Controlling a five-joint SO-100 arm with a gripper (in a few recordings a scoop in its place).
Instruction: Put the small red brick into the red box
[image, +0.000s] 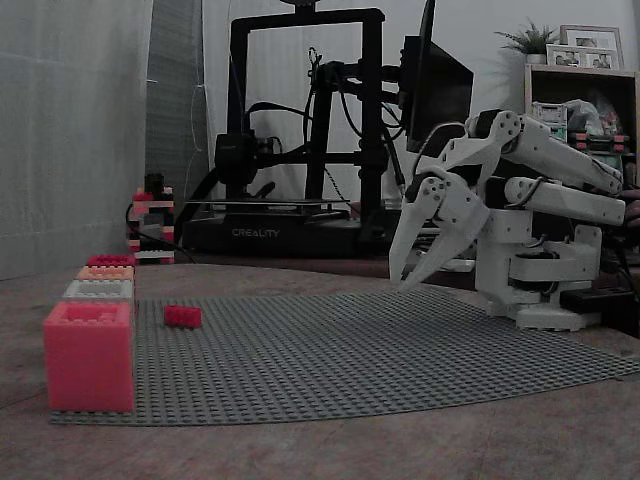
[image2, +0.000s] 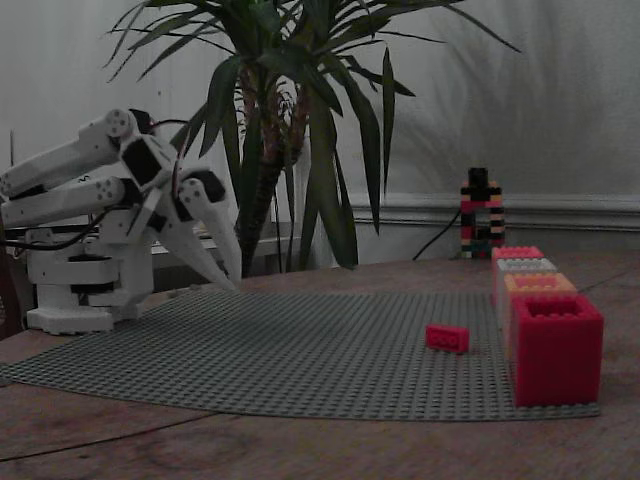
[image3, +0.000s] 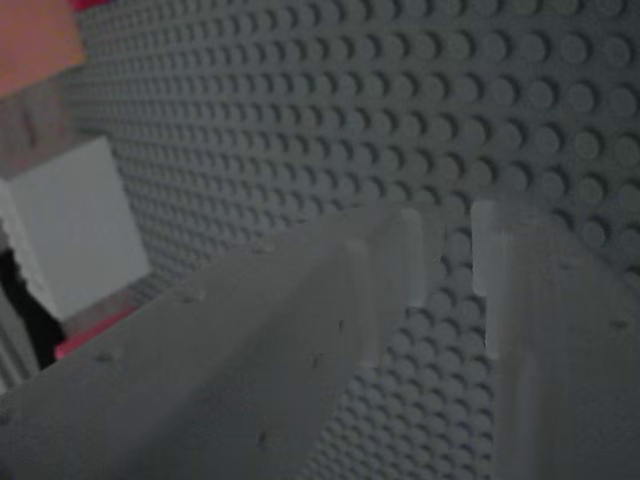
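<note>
The small red brick (image: 182, 316) (image2: 447, 338) lies on its side on the grey studded baseplate (image: 380, 350) (image2: 270, 350), a short way off the row of boxes. The red box (image: 110, 260) (image2: 555, 345) is the deep crimson one, at the far end of the row in one fixed view and nearest in the other. My white gripper (image: 403, 283) (image2: 226, 283) (image3: 447, 245) hangs tips-down just above the baseplate's edge, across the plate from the brick. Its fingertips stand a narrow gap apart, with only studs showing between them.
A lighter pink-red box (image: 88, 355) (image2: 518, 253), a white box (image: 98, 290) (image3: 75, 235) and an orange box (image: 105, 272) (image3: 35, 40) fill the rest of the row. A small brick tower (image: 150, 225) (image2: 480, 215) stands beyond the plate. A 3D printer (image: 300, 150) and a plant (image2: 290, 130) stand behind.
</note>
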